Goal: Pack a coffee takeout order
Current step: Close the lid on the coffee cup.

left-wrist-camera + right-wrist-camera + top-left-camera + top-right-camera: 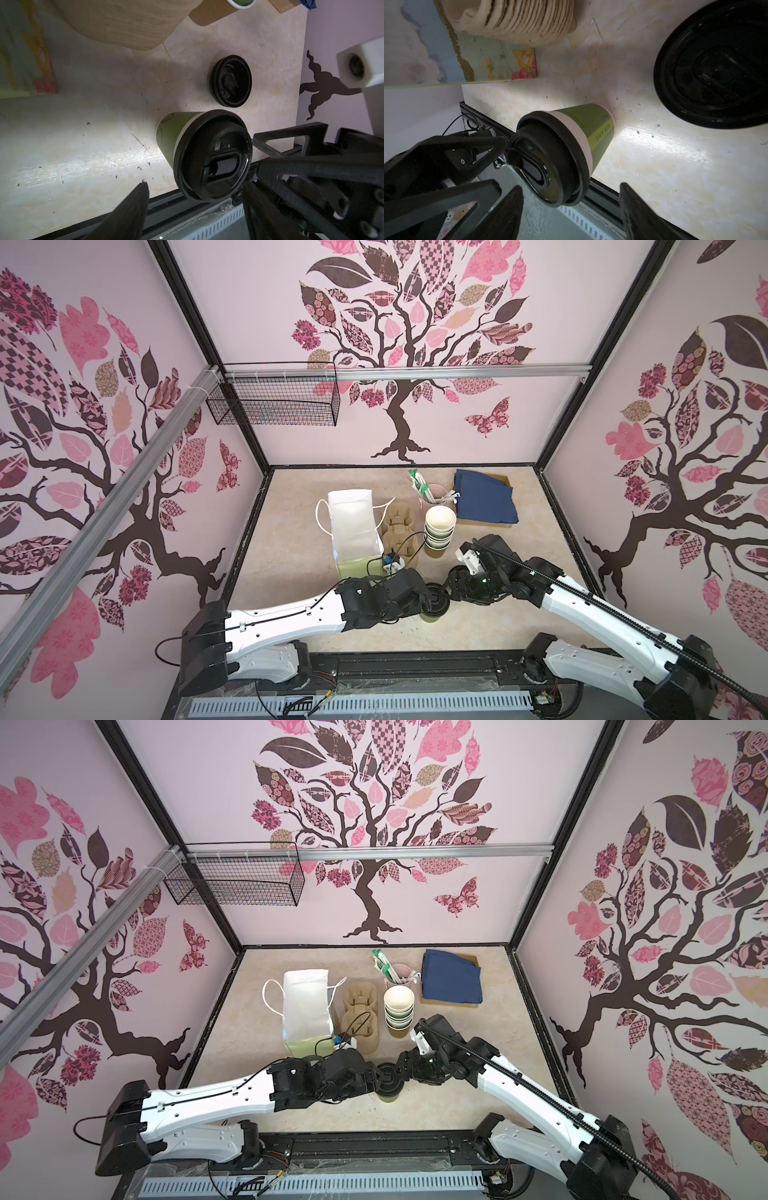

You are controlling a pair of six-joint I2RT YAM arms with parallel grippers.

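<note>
An olive-green paper cup point(170, 133) with a black lid point(435, 602) stands upright near the table's front edge, seen in both top views and both wrist views. My left gripper point(195, 184) reaches it from the left and my right gripper point(570, 185) from the right. Both are open, fingertips level with the lid's rim, which lies partly between each pair of fingers with a gap on either side. The white and pale green paper bag point(353, 526) stands open behind my left arm. A tan carrier point(401, 531) sits beside it. Navy napkins point(484, 499) lie at the back right.
A stack of lidless cups point(439, 531) stands right of the carrier. Behind it is a pink cup of wrapped straws point(428, 489). A loose black lid lies on the table just behind the lidded cup. A wire basket point(274, 400) hangs on the back wall.
</note>
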